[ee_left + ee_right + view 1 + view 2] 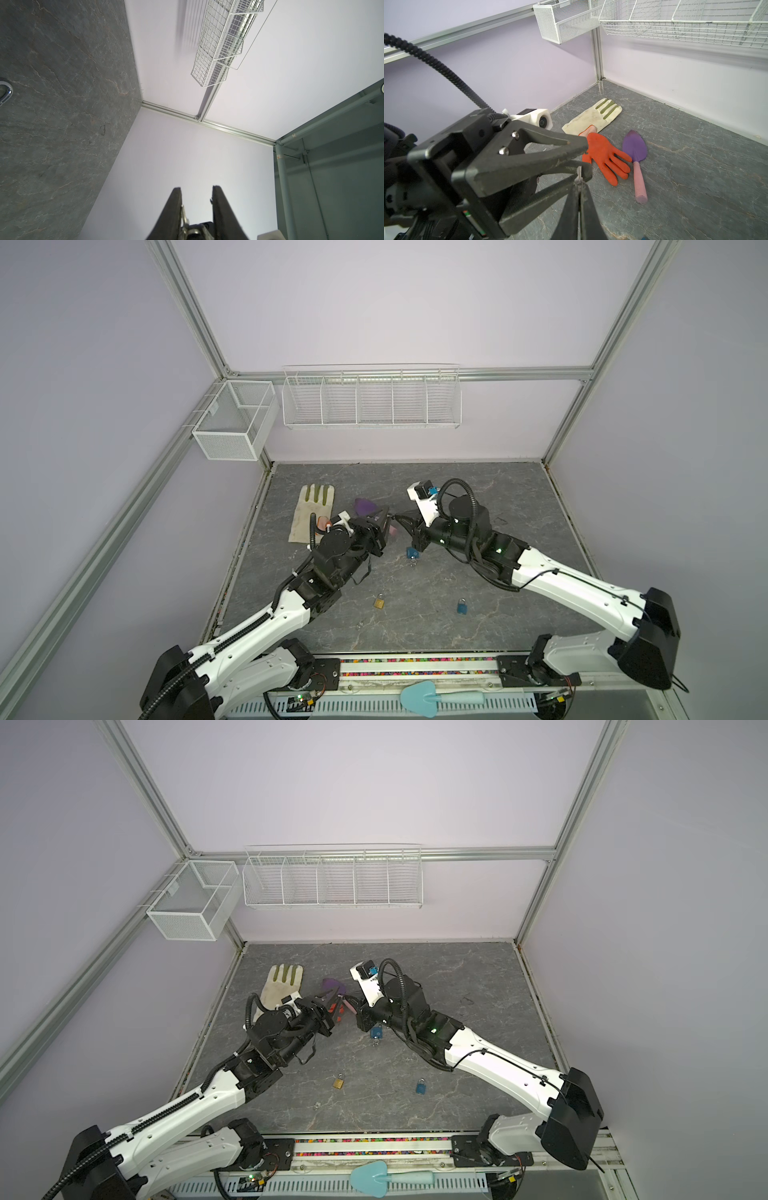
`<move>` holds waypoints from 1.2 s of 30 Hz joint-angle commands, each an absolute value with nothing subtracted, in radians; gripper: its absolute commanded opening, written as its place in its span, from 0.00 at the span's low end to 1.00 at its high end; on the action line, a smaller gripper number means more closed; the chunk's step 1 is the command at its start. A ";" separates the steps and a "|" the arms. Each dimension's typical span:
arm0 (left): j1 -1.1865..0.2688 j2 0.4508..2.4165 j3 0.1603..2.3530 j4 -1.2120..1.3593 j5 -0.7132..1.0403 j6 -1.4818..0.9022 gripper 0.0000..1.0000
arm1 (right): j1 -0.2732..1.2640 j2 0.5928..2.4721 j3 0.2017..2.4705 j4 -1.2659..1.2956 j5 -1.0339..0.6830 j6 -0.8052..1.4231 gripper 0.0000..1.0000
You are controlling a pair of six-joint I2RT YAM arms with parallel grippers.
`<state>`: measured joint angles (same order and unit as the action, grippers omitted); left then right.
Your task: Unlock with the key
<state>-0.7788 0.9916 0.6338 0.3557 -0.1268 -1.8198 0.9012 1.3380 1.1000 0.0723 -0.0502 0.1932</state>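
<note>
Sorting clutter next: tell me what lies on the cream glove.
The orange glove overlaps the cream glove at its cuff edge; the rest in view lies bare. The left tool hides part of that overlap.

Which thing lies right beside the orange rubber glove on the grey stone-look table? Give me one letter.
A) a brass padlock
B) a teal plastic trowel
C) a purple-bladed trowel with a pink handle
C: the right wrist view shows the purple-bladed trowel with a pink handle lying beside the orange rubber glove on the grey stone-look table.
</note>
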 commanded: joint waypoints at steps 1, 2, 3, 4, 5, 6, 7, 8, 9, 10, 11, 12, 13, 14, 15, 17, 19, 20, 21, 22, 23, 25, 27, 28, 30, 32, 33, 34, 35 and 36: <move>-0.775 0.974 0.646 0.345 -0.133 -1.825 0.21 | 0.907 1.321 1.092 0.092 -0.066 0.168 0.07; -0.774 0.974 0.645 0.345 -0.133 -1.824 0.19 | 0.907 1.319 1.092 0.091 -0.066 0.169 0.07; -0.774 0.973 0.644 0.345 -0.134 -1.823 0.18 | 0.907 1.319 1.094 0.090 -0.066 0.168 0.07; -0.774 0.974 0.646 0.345 -0.135 -1.823 0.16 | 0.907 1.319 1.095 0.088 -0.067 0.169 0.07; -0.774 0.974 0.646 0.345 -0.134 -1.820 0.14 | 0.907 1.318 1.097 0.087 -0.068 0.168 0.07; -0.774 0.975 0.647 0.344 -0.135 -1.820 0.13 | 0.907 1.318 1.098 0.086 -0.066 0.169 0.07; -0.774 0.975 0.647 0.342 -0.137 -1.819 0.12 | 0.907 1.318 1.099 0.086 -0.066 0.170 0.07; -0.774 0.976 0.647 0.342 -0.136 -1.817 0.10 | 0.907 1.316 1.101 0.084 -0.067 0.172 0.07; -0.774 0.976 0.649 0.342 -0.136 -1.813 0.08 | 0.907 1.315 1.103 0.083 -0.067 0.170 0.07; -0.775 0.976 0.649 0.341 -0.136 -1.812 0.07 | 0.907 1.315 1.105 0.081 -0.068 0.173 0.07; -0.775 0.977 0.649 0.341 -0.136 -1.811 0.06 | 0.906 1.313 1.107 0.078 -0.069 0.172 0.07; -0.775 0.979 0.650 0.341 -0.135 -1.807 0.05 | 0.906 1.312 1.110 0.078 -0.067 0.173 0.07; -0.775 0.979 0.650 0.341 -0.135 -1.804 0.04 | 0.905 1.312 1.112 0.076 -0.067 0.174 0.07; -0.775 0.979 0.650 0.339 -0.135 -1.802 0.02 | 0.905 1.310 1.114 0.075 -0.068 0.174 0.07; -0.775 0.978 0.652 0.339 -0.135 -1.797 0.00 | 0.905 1.309 1.115 0.074 -0.067 0.176 0.07; -0.774 0.976 0.653 0.334 -0.139 -1.782 0.00 | 0.904 1.303 1.119 0.069 -0.070 0.179 0.07; -0.774 0.974 0.659 0.327 -0.148 -1.761 0.00 | 0.901 1.301 1.124 0.061 -0.073 0.187 0.08; -0.775 0.973 0.665 0.324 -0.153 -1.737 0.00 | 0.895 1.298 1.126 0.054 -0.081 0.196 0.11; -0.774 0.973 0.672 0.317 -0.157 -1.716 0.00 | 0.889 1.295 1.130 0.047 -0.094 0.209 0.14; -0.775 0.973 0.681 0.309 -0.162 -1.691 0.00 | 0.883 1.292 1.136 0.035 -0.103 0.226 0.18; -0.775 0.974 0.693 0.305 -0.165 -1.652 0.00 | 0.876 1.289 1.147 0.010 -0.113 0.250 0.23; -0.774 0.973 0.712 0.301 -0.172 -1.580 0.00 | 0.858 1.279 1.161 -0.023 -0.150 0.291 0.30; -0.773 0.973 0.730 0.313 -0.185 -1.479 0.00 | 0.840 1.261 1.155 -0.042 -0.178 0.344 0.38; -0.773 0.971 0.739 0.307 -0.187 -1.433 0.00 | 0.830 1.252 1.150 -0.049 -0.200 0.369 0.39; -0.772 0.969 0.765 0.292 -0.181 -1.319 0.00 | 0.815 1.231 1.140 -0.073 -0.227 0.417 0.44; -0.772 0.968 0.793 0.282 -0.162 -1.193 0.00 | 0.798 1.207 1.125 -0.084 -0.267 0.460 0.45; -0.771 0.967 0.806 0.274 -0.151 -1.135 0.00 | 0.789 1.191 1.113 -0.087 -0.285 0.483 0.45; -0.771 0.968 0.815 0.280 -0.132 -1.064 0.00 | 0.783 1.178 1.103 -0.090 -0.299 0.502 0.47; -0.771 0.971 0.830 0.272 -0.113 -0.998 0.00 | 0.775 1.163 1.093 -0.095 -0.312 0.523 0.51; -0.771 0.977 0.847 0.253 -0.095 -0.950 0.00 | 0.769 1.149 1.091 -0.111 -0.321 0.545 0.53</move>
